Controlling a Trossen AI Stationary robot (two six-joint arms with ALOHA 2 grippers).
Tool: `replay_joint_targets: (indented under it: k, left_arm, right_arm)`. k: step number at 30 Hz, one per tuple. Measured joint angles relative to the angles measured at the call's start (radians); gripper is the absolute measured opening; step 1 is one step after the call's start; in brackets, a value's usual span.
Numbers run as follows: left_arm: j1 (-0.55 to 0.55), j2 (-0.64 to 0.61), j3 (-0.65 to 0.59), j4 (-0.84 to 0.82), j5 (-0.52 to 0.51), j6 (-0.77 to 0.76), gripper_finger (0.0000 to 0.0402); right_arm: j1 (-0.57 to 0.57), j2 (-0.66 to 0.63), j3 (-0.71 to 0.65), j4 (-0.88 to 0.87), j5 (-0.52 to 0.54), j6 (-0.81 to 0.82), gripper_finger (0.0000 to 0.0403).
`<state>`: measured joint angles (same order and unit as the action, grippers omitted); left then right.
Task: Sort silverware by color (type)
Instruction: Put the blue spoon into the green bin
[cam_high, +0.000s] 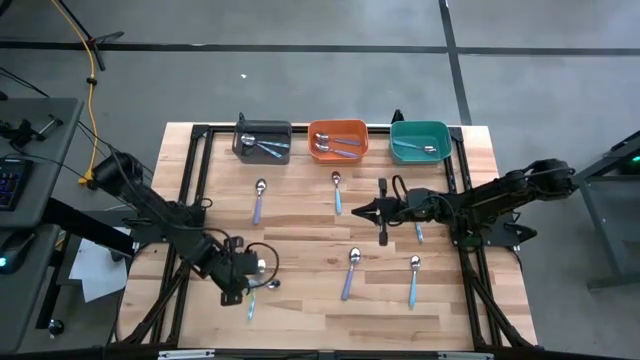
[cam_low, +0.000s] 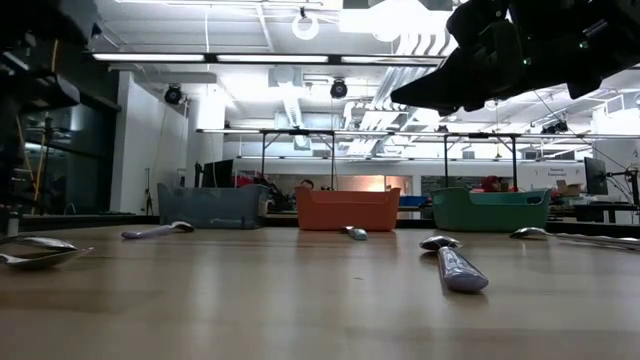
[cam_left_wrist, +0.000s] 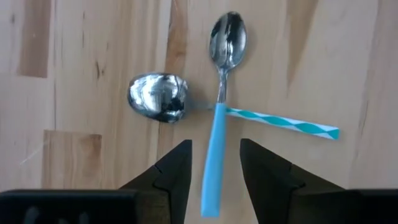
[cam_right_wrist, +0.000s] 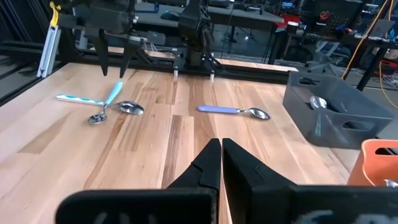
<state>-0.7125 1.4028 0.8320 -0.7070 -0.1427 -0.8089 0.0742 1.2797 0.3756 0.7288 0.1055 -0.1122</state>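
Observation:
Two spoons lie crossed on the wood near the table's front left. One has a plain light blue handle (cam_left_wrist: 211, 162), and its handle lies over the neck of a spoon with a teal-and-white striped handle (cam_left_wrist: 283, 121). My left gripper (cam_left_wrist: 214, 149) points down above them, open. Its fingers stand on either side of the light blue handle and clear of it, as the left wrist view shows (cam_right_wrist: 114, 68). My right gripper (cam_high: 358, 211) hangs shut over the table's middle, nearly level, holding nothing. Further spoons lie loose: a lavender one (cam_right_wrist: 233, 110), a blue one (cam_high: 337, 192) and two nearer the front (cam_high: 350, 272), (cam_high: 413, 280).
Three bins stand in a row at the far edge: grey (cam_high: 263, 140), orange (cam_high: 338, 140) and teal (cam_high: 420, 140), each with spoons inside. Another spoon (cam_high: 418, 232) lies partly under my right arm. Bare wood lies between the loose spoons.

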Motion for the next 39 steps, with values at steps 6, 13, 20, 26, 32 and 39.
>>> replay_joint_targets:
  k: [6, 13, 20, 26, 32, 39]
  left_arm:
    - [-0.020, 0.100, -0.001, 0.080, 0.014, 0.011, 0.0132]
    - [-0.024, 0.218, -0.001, 0.098, 0.057, 0.023, 0.0131]
    - [-0.022, 0.239, 0.002, 0.093, 0.072, 0.000, 0.0093]
    - [-0.028, 0.205, -0.002, 0.075, 0.121, 0.000, 0.0033]
    - [-0.044, 0.124, -0.003, 0.030, 0.073, -0.049, 0.0033]
    - [-0.050, 0.015, -0.003, 0.105, -0.131, -0.122, 0.0033]
  right_arm:
    - [0.000, 0.000, 0.000, 0.000, 0.000, 0.003, 0.0000]
    - [0.000, 0.000, 0.000, -0.004, 0.000, 0.003, 0.0000]
    - [0.001, 0.000, 0.001, -0.006, 0.000, 0.011, 0.0000]
    - [0.001, 0.000, 0.001, -0.008, 0.000, 0.011, 0.0000]
    - [0.005, 0.000, 0.001, -0.043, 0.001, 0.034, 0.0000]
    - [0.036, 0.000, 0.001, -0.045, 0.001, 0.022, 0.0000]
